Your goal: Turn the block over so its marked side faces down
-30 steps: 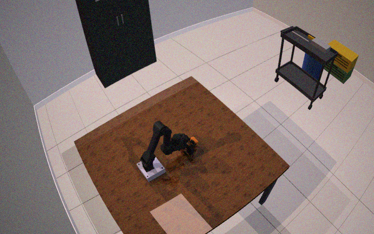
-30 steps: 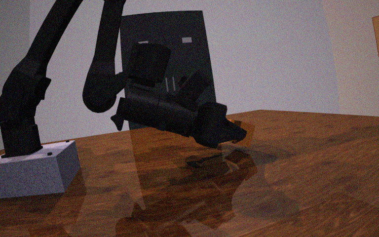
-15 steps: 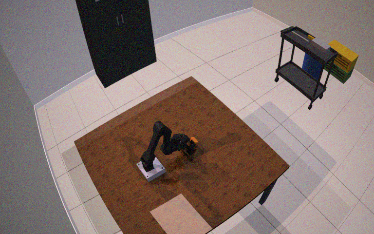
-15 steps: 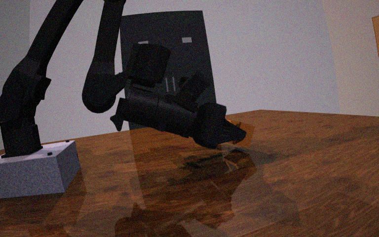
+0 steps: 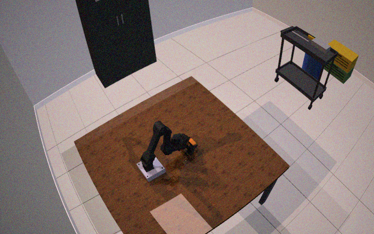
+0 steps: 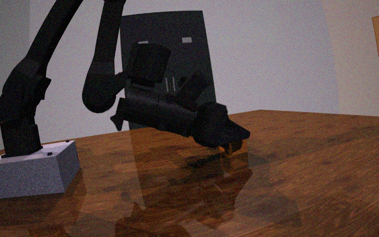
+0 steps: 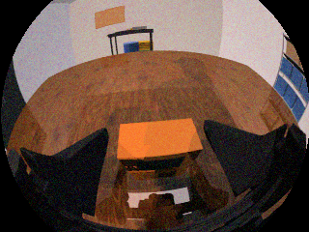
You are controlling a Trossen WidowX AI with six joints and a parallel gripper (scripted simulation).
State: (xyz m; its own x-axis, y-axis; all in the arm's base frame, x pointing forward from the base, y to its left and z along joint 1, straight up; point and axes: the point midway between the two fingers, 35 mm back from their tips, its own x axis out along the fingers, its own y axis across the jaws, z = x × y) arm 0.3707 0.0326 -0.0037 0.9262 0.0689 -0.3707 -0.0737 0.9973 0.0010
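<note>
Likely at release: gripper (image 5: 191,151) (image 6: 237,139) (image 7: 156,127) spread apart, gripping nothing, astride orange block (image 5: 193,142) (image 6: 243,148) (image 7: 156,137) on table (image 5: 234,165) (image 6: 321,167) (image 7: 145,82), at two o'clock from white base (image 5: 156,175) (image 6: 30,178). Next, back out straight.

The block (image 5: 192,142) (image 6: 244,147) (image 7: 159,138) is a bright orange, box-shaped piece with flat faces and straight edges. It lies between the spread fingertips of the gripper (image 5: 192,148) (image 6: 237,142) (image 7: 155,127), unheld, with a gap on either side in the wrist view. Its broad, plain orange face is turned up, its long edges running across from one finger toward the other. A dark area bordered by orange shows on its steeply foreshortened side nearest the gripper. Whether its underside fully meets the table (image 5: 234,165) (image 6: 321,167) (image 7: 87,106) is hard to tell.
</note>
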